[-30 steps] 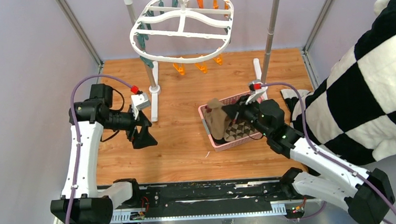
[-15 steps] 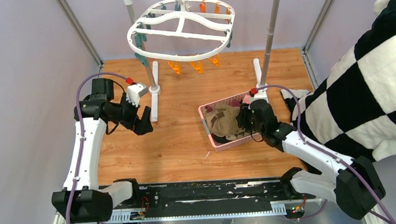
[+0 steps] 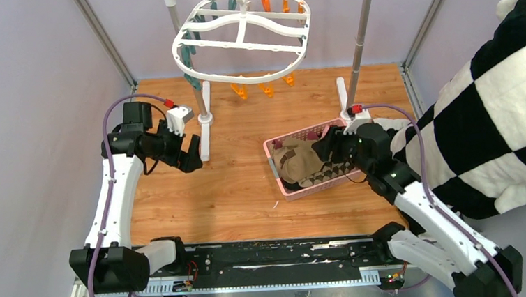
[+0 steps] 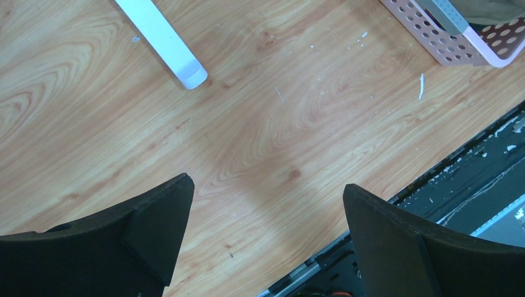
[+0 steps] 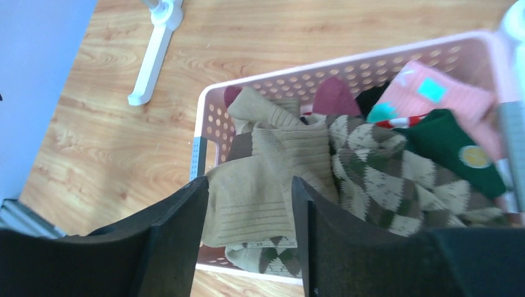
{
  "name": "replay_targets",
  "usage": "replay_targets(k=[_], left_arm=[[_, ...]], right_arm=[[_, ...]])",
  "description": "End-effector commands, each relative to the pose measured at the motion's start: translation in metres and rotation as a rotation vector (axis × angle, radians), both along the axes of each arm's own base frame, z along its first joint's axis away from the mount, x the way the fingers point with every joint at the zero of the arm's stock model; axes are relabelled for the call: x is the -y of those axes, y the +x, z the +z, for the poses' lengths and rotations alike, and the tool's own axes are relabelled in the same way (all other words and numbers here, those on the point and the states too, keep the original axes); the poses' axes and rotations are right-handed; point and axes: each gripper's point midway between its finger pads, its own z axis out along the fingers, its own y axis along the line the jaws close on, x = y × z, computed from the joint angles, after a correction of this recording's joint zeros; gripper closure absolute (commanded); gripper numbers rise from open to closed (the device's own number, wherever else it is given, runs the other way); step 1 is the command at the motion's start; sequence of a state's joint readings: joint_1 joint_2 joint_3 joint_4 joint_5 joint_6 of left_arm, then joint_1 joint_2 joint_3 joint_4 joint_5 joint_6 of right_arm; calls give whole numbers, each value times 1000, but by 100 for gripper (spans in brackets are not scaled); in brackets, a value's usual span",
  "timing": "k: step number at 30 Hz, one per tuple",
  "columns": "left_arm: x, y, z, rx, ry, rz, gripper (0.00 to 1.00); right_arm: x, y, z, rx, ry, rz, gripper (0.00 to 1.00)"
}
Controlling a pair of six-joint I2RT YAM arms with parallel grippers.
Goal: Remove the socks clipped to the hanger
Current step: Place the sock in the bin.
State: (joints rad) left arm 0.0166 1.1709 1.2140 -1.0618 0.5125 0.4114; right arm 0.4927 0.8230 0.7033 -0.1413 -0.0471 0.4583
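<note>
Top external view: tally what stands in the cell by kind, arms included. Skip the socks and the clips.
Hanger: 1
Pole rack: 1
Pink basket: 1
Checked plush cloth: 1
Robot arms: 2 (left arm, right arm)
Total: 6

We are looking into a robotics lab test cell. Plain lilac wall panels [image 3: 33,101] and bare metal frame posts [image 3: 102,37] are boxing in a wood-grain counter [image 3: 242,185]. A left arm [image 3: 113,201] and a right arm [image 3: 425,207], both white and black, are sitting bolted to a black rail [image 3: 275,263] along the near edge, with purple cables [image 3: 114,106] looping off them. Laundry items are serving as props: a hanger [image 3: 242,41] on a pole rack [image 3: 359,40], a pink slotted basket [image 3: 273,163] and a checked plush cloth [image 3: 496,118].
</note>
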Motion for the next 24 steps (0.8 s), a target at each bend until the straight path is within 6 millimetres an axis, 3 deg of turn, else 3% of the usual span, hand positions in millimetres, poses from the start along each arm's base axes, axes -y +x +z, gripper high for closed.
replay_targets(k=[1,4,6,8,11,13,17,20,24], left_arm=[[-4,7,-1,15,17,25,0],[-9,9,1,45,46,44,0],[-12,10,1,62,61,53,0],[-13,9,-1,69,65,53,0],[-12,7,-7,67,60,49,0],[-8,4,-13,52,45,25,0],[-13,9,-22,43,71,40,0],[-16,12,-21,61,82,54,0],[-18,13,-17,96,93,66,0]], right_arm=[[-23,4,-45,-162,124,94,47],[-26,23,-72,-209,187,72,51],[-19,33,-102,-266,167,18,54],[-11,37,-134,-331,121,-22,56],[-8,34,-164,-373,106,-54,61],[-12,32,-168,-364,104,-48,59],[-24,35,-159,-341,70,-29,56],[-22,39,-155,-343,77,-59,56],[-27,37,-163,-393,90,-62,57]])
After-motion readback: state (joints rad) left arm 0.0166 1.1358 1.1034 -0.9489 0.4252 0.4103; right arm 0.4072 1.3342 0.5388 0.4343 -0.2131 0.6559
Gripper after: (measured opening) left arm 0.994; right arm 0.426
